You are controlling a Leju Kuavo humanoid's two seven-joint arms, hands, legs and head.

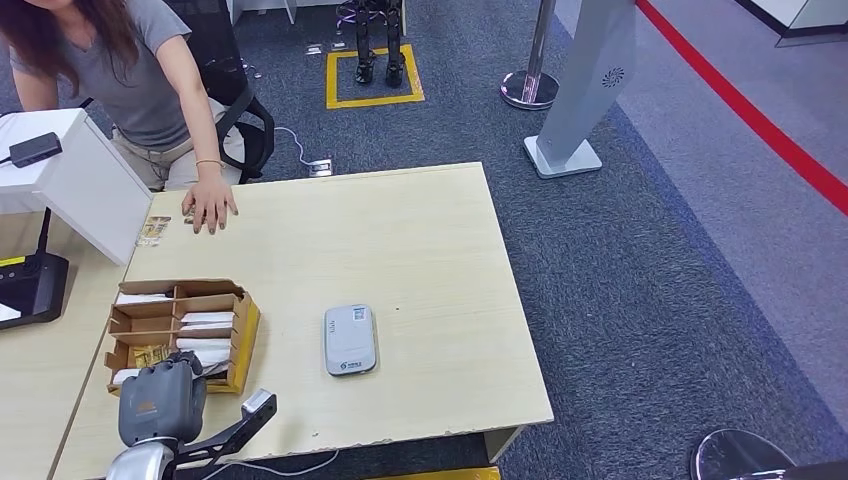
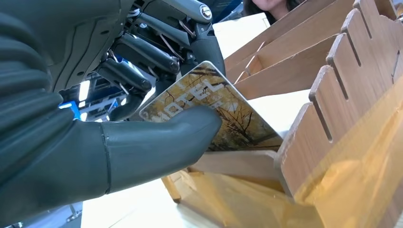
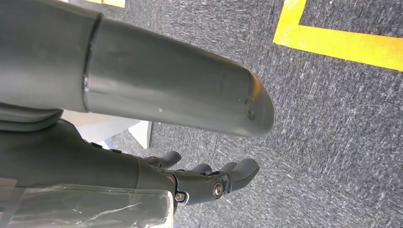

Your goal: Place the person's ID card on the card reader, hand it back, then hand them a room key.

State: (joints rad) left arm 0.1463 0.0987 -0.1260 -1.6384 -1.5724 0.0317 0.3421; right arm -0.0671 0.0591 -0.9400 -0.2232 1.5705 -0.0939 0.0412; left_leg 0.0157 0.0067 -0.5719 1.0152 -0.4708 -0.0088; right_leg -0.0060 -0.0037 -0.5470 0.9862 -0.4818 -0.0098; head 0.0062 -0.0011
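My left hand reaches into the near end of the wooden card box at the table's left front. In the left wrist view its thumb and fingers pinch a hotel room key card with a yellow tree picture, still partly down in a slot of the box. The grey card reader lies flat mid-table with nothing on it. The person's hand rests palm down at the far left edge of the table. My right hand hangs over the carpet, holding nothing.
A small patterned card-like item lies beside the person's hand. A white sloped stand with a black device sits at far left. The person sits on an office chair. A white kiosk base and a stanchion stand beyond the table.
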